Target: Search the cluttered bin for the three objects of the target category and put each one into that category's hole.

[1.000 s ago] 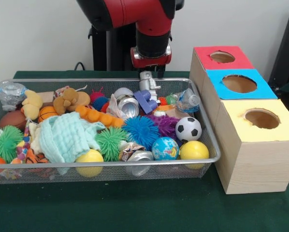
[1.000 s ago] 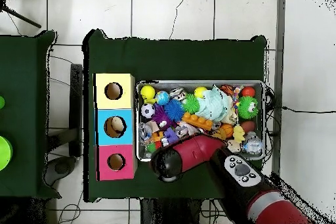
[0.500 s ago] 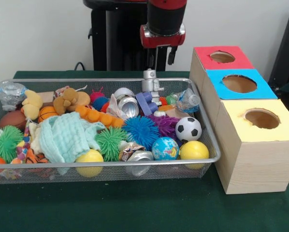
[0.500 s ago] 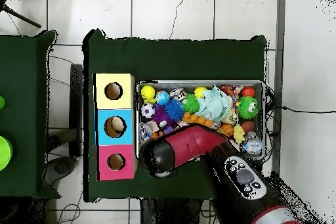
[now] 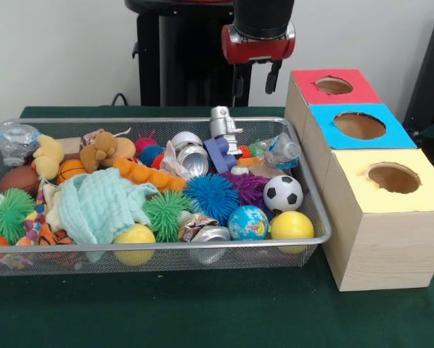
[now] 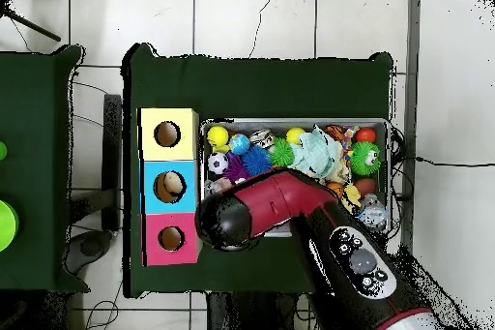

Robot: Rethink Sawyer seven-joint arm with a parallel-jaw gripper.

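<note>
My gripper [image 5: 255,87] hangs open and empty above the back right corner of the wire bin [image 5: 159,254], close to the red box [image 5: 308,88]. Just below it a silver toy robot [image 5: 224,123] stands in the bin beside a purple block [image 5: 218,152]. Around them lie a silver can [image 5: 193,158], a plastic bottle [image 5: 282,150], a soccer ball [image 5: 283,193], a globe ball [image 5: 247,222] and a yellow ball [image 5: 291,225]. From overhead the arm [image 6: 280,205] covers the bin's near left corner and hides the fingers.
Three boxes with round holes stand in a row right of the bin: red, blue [image 5: 326,119] and yellow [image 5: 427,190]. Further left the bin holds spiky balls [image 5: 212,196], a mint cloth [image 5: 101,205], a plush bear [image 5: 104,150] and another bottle [image 5: 15,138].
The gripper has risen out of the bin from beside the silver toy robot and shifted right toward the boxes. It carries nothing; the toy robot stays in place.
</note>
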